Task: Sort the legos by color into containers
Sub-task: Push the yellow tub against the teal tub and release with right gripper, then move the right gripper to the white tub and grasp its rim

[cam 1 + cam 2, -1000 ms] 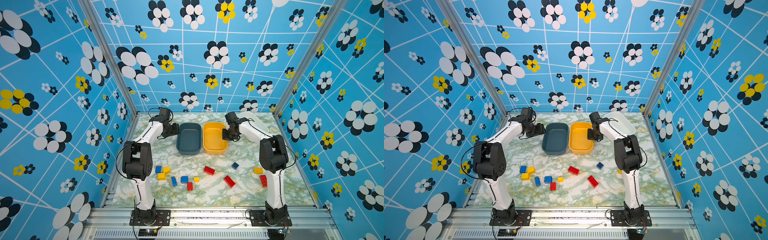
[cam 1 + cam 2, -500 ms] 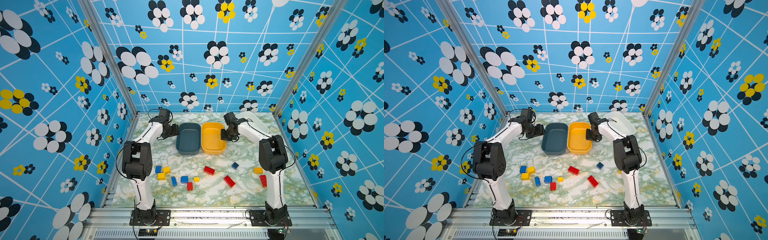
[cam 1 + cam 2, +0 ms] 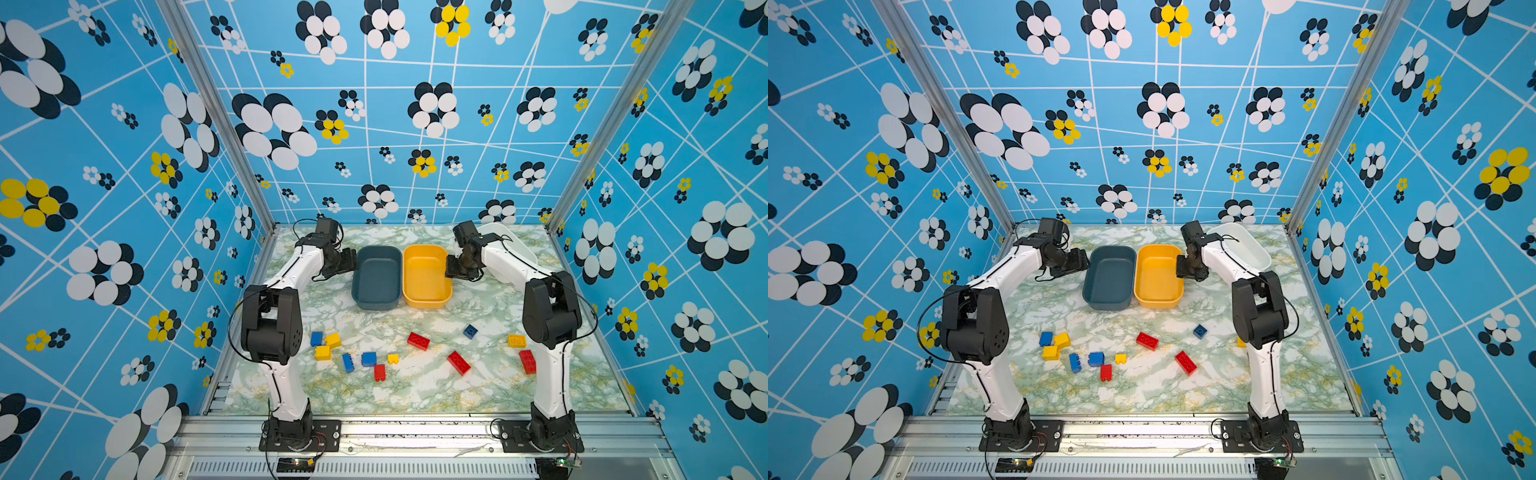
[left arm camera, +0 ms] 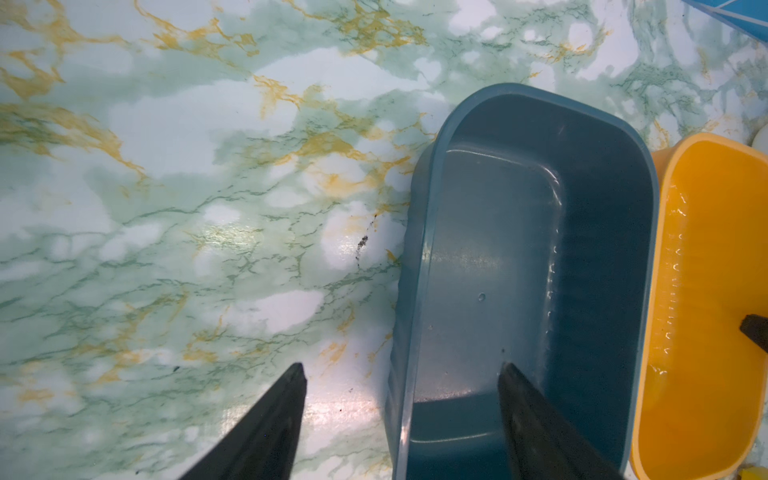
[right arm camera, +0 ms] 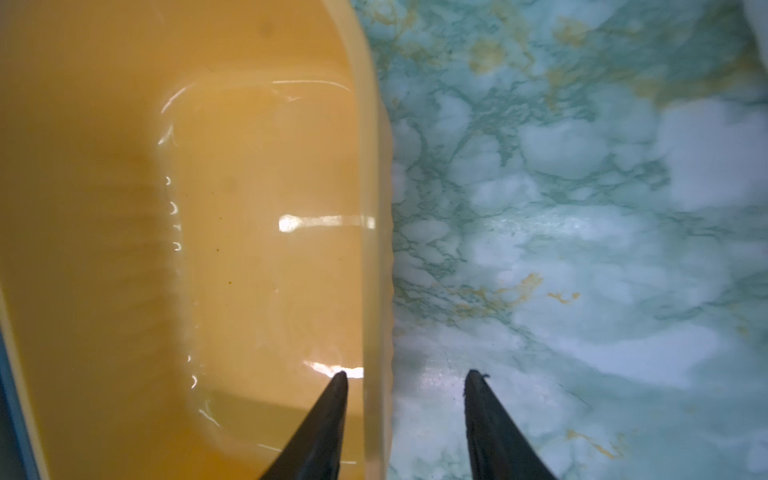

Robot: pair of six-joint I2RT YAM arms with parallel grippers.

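Black fingers of the left gripper (image 4: pixel 401 368) stand wide apart astride the teal tub (image 4: pixel 606 249), across its long wall on the 9 o'clock side. One finger is inside and one is over the marble-print table (image 4: pixel 208 166); they grip nothing. The right gripper (image 5: pixel 407 374) is likewise parted across the 3 o'clock wall of the yellow tub (image 5: pixel 83 208). A gap shows beside the outer finger, so it clamps nothing.

Both tubs are empty and sit side by side at 12 o'clock on the table, rims touching or nearly so. The white tub (image 3: pixel 1246 243) lies at about 1 o'clock, behind the right arm.

Every brick is loose on the table. Blue bricks (image 3: pixel 368 358) and yellow bricks (image 3: pixel 323 353) cluster at 7 to 8 o'clock, several of them touching. Red bricks (image 3: pixel 418 340) spread from the centre toward 5 o'clock. A dark blue brick (image 3: pixel 470 331) sits at 3 o'clock, and one yellow and one red lie beside the right arm.

They look like hard, glossy, studded plastic, some square and some oblong. I judge them light and stiff, with smooth sides that could slip. The best hold is probably from above, pinching the two flat long sides. The touching ones may need nudging apart first
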